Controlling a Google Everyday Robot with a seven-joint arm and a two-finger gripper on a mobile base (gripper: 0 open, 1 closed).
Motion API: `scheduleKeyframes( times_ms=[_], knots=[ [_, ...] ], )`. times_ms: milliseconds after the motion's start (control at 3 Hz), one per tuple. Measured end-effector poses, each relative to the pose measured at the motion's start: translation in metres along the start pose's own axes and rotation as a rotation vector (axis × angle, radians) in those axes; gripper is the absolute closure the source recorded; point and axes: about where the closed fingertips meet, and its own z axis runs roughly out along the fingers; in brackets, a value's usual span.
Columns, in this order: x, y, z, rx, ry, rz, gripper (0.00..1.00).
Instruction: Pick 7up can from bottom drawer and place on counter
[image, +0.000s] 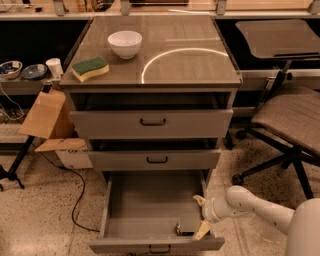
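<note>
My cream-and-white gripper (201, 216) sits at the front right corner of the grey bottom drawer (145, 200). The grey-brown counter (200, 70) carries a white bowl (125, 43).

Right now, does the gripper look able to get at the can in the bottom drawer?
Probably yes: the drawer stands open, the open gripper is down in its front right corner, and the can lies beside it, nothing between.

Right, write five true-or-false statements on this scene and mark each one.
1. The bottom drawer is pulled open. True.
2. The 7up can stands on the counter. False: it is in the bottom drawer, near its front right corner.
3. The pincer is down at the bottom drawer's front right corner, by the can. True.
4. The white bowl lies in the bottom drawer. False: it sits on the counter.
5. A green sponge lies on the counter. True.
</note>
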Motion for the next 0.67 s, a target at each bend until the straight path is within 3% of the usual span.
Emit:
scheduleKeyframes(
  times_ms=[333, 667],
  knots=[
    [0.016, -0.015, 0.006, 0.022, -0.021, -0.02, 0.0],
    [0.017, -0.03, 0.022, 0.012, -0.042, -0.054, 0.19]
  ],
)
